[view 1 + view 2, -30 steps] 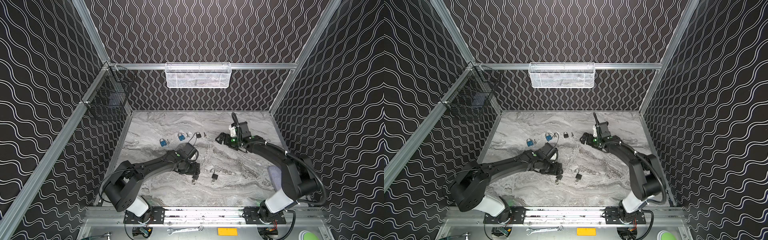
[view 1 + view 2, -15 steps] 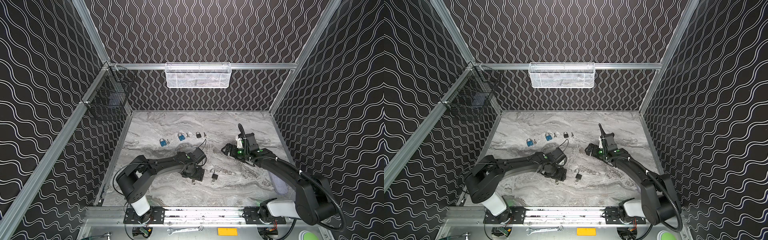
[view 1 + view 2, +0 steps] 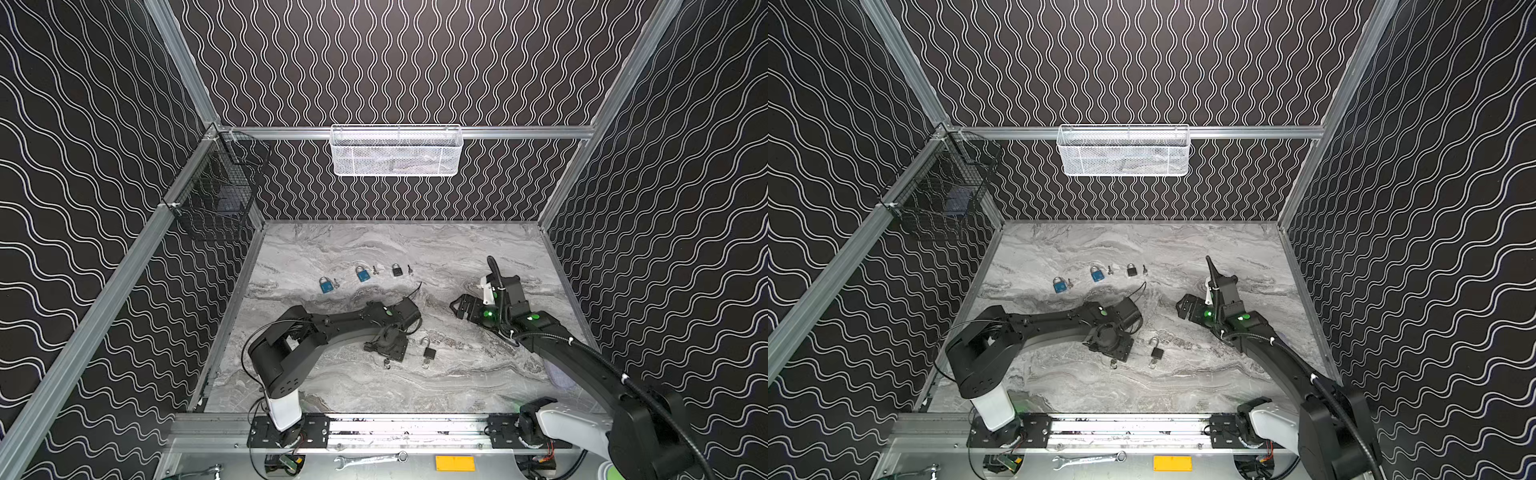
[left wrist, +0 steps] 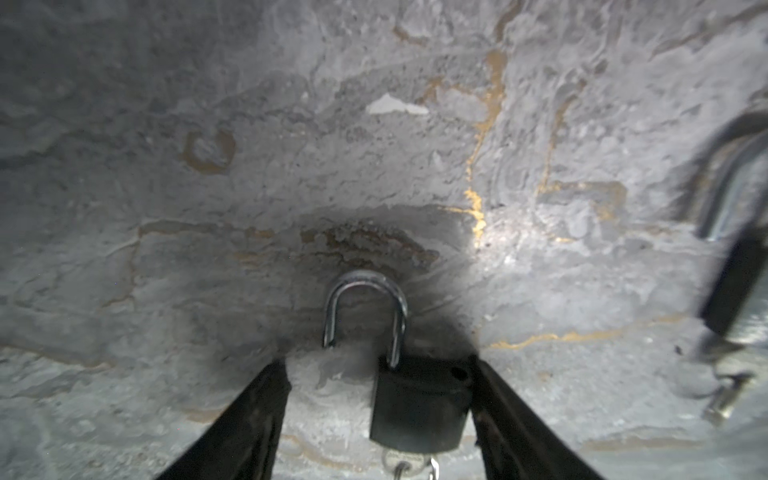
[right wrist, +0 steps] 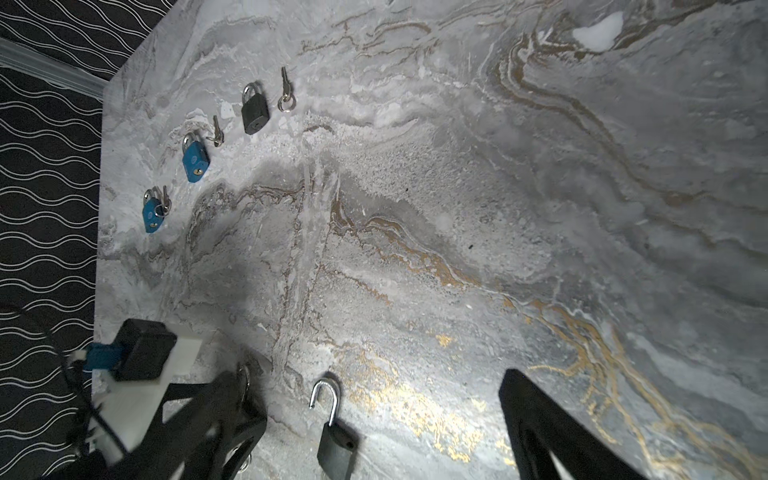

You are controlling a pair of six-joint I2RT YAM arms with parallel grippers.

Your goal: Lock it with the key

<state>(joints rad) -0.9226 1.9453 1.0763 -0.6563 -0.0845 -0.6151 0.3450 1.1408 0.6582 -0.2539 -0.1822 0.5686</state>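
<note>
Lately the right fingers retreated — left fingers flank the padlock.

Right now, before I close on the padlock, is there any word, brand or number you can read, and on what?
No text can be read anywhere.
Yellow tag: too small to read.
Combination wrench: any stamp too small.
Blue padlocks: markings too small.
Open black padlock in the left wrist view: blurred, no marking shows.

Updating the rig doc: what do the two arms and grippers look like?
Left arm and right arm: matte black, white base link, green wrist lights. Right one carries a ribbed black cable hose and white wrist bracket. Left gripper, right gripper: flat black tapered fingers.
</note>
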